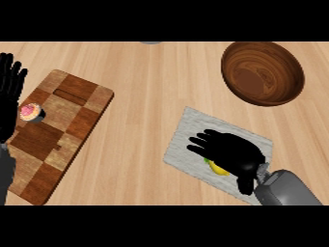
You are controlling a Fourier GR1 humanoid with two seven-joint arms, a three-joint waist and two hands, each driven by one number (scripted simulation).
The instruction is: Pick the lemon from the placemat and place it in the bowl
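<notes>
Lemon (217,168) first: you can see only a small patch of its yellow skin, with a hint of green at one edge, peeking out from under your right hand (231,153). It lies on the grey placemat (188,130), directly beneath the palm, so most of the fruit is hidden from you.

Your right hand is spread over the lemon with the fingers pointing up and to the left across the mat. They look extended and slightly splayed rather than wrapped around the fruit, and the thumb hangs down toward the wrist side. You cannot tell from this view whether the palm is touching the lemon or only hovering just above it. The grey forearm comes in from the lower right corner.

The wooden bowl (262,72) sits beyond your right hand, up and a little to the right of the fingertips, well apart from the placemat on the bare wooden counter (153,96). Its inside is a darker brown.

Your left hand (2,94) rests at the left edge of the view, open with fingers straight and pointing up. Just to the right of it lies a checkered cutting board (67,130), tilted on the counter, and a small round pink-and-white item (31,112) with a dark rim sits on the board close beside the left palm.
</notes>
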